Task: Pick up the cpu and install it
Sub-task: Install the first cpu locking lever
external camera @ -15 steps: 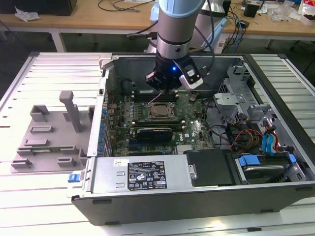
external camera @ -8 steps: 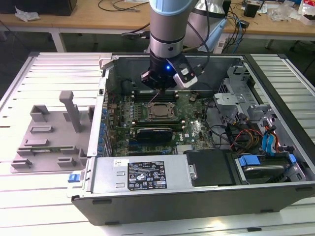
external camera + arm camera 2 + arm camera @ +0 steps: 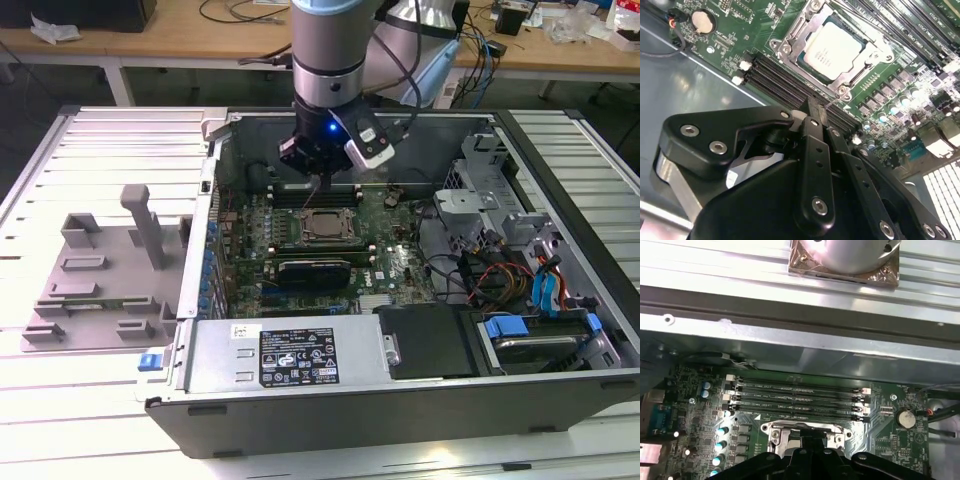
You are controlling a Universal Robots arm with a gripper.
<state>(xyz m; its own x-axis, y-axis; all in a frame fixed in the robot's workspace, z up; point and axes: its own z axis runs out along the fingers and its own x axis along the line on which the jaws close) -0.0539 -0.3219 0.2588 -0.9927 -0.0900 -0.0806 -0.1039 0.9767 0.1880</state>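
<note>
Inside its socket frame (image 3: 832,50), cpu (image 3: 832,49) sits under tool (image 3: 815,107)

label (image 3: 298,357) on power supply casing: white-on-black print and marks, too small to read | cpu (image 3: 832,50) lid: faint engraved lines, illegible | memory slots (image 3: 797,396): white lettering, illegible

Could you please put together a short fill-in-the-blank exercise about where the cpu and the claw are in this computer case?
1. The cpu lies inside the metal-rimmed ____ on the motherboard.
2. The claw hangs ____ the cpu without holding it.
3. In the first wrist view, four long memory slots lie ____ the socket frame.

Missing words: socket; above; beside
</note>
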